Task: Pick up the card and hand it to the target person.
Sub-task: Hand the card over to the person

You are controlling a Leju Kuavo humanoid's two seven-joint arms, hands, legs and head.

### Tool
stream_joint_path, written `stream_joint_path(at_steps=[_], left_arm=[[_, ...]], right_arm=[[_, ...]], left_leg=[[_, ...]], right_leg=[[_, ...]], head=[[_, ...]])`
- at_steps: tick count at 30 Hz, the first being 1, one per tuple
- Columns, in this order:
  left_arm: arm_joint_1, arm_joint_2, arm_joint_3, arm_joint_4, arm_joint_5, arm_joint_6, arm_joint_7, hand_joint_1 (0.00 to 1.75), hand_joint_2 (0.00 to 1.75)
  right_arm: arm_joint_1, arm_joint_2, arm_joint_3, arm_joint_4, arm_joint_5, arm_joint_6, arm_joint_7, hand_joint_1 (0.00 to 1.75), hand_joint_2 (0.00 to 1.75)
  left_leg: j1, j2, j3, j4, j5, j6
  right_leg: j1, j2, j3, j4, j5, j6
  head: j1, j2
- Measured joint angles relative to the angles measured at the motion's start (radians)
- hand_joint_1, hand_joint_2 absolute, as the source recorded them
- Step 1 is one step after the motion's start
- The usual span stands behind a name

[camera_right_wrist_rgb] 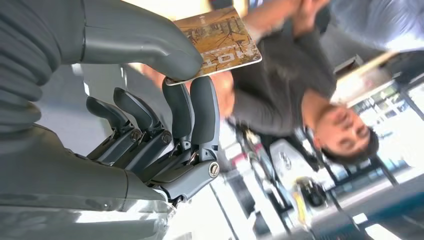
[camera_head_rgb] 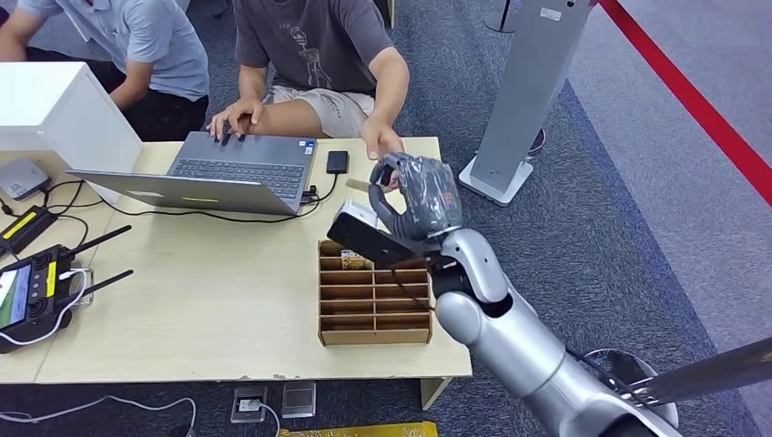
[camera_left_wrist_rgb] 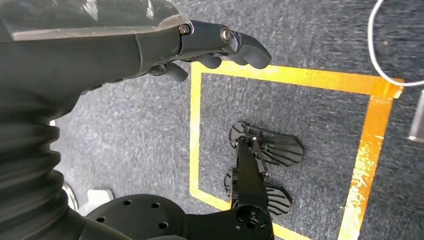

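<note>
A: Biggest first. What carries everything?
B: Light wood desk (camera_head_rgb: pixel 218 309) on grey carpet. A person in a dark grey T-shirt (camera_head_rgb: pixel 319 41) sits at the far edge, one hand on the open laptop (camera_head_rgb: pixel 237 168), the other hand (camera_head_rgb: pixel 380 138) reaching toward the robot. A second person in a light blue shirt (camera_head_rgb: pixel 150 41) sits further left.
A: Robot arms?
B: The silver right arm comes in from the lower right. The right hand (camera_head_rgb: pixel 421 193) is raised over the desk's far right part, just above the wooden slotted organizer (camera_head_rgb: pixel 373 305).
A: Its state?
B: Clamped on the card (camera_right_wrist_rgb: pixel 220 42): thumb on one face, dark fingers (camera_right_wrist_rgb: pixel 202 107) on the other. The rest of the card sticks out past the fingertips.
A: Card location?
B: In that hand, off the desk, near the seated person's reaching hand. Can't tell if they touch. In the head view it is a thin tan sliver beside the hand. Brownish print on it, lettering unreadable.
A: Left hand?
B: The left hand (camera_left_wrist_rgb: pixel 220 47) hangs over the carpet by yellow floor tape (camera_left_wrist_rgb: pixel 370 145). Holds nothing, fingers gently bent and apart.
A: Smaller stuff?
B: White box (camera_head_rgb: pixel 55 114) at the far left, controller with antennas (camera_head_rgb: pixel 36 291) on the left edge, small black box (camera_head_rgb: pixel 338 161) right of the laptop.
</note>
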Motion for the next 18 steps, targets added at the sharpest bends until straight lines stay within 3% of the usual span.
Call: stream_joint_path(at_steps=[4,8,18], left_arm=[[-0.003,0.001,-0.005,0.000,-0.008,-0.009,-0.015,0.00,1.75],[-0.004,0.003,-0.012,0.000,-0.009,-0.012,-0.019,0.00,1.75],[-0.004,0.011,-0.024,0.000,0.001,-0.017,-0.004,0.00,1.75]], right_arm=[[-0.152,0.058,0.000,0.232,0.015,-0.068,-0.102,1.71,1.75],[-0.260,0.104,-0.002,0.423,0.011,-0.076,-0.142,1.71,1.75],[-0.348,0.180,0.015,0.714,0.106,-0.056,-0.127,1.71,1.75]], left_leg=[[0.000,-0.001,-0.001,0.000,0.001,0.000],[0.000,-0.001,-0.001,0.000,0.001,0.000],[0.000,-0.001,-0.001,0.000,0.001,0.000]], right_leg=[[0.000,-0.001,-0.001,0.000,0.000,0.000],[0.000,-0.001,-0.001,0.000,0.000,0.000],[0.000,-0.001,-0.001,0.000,0.000,0.000]], head=[[0.000,0.000],[0.000,0.000],[0.001,0.000]])
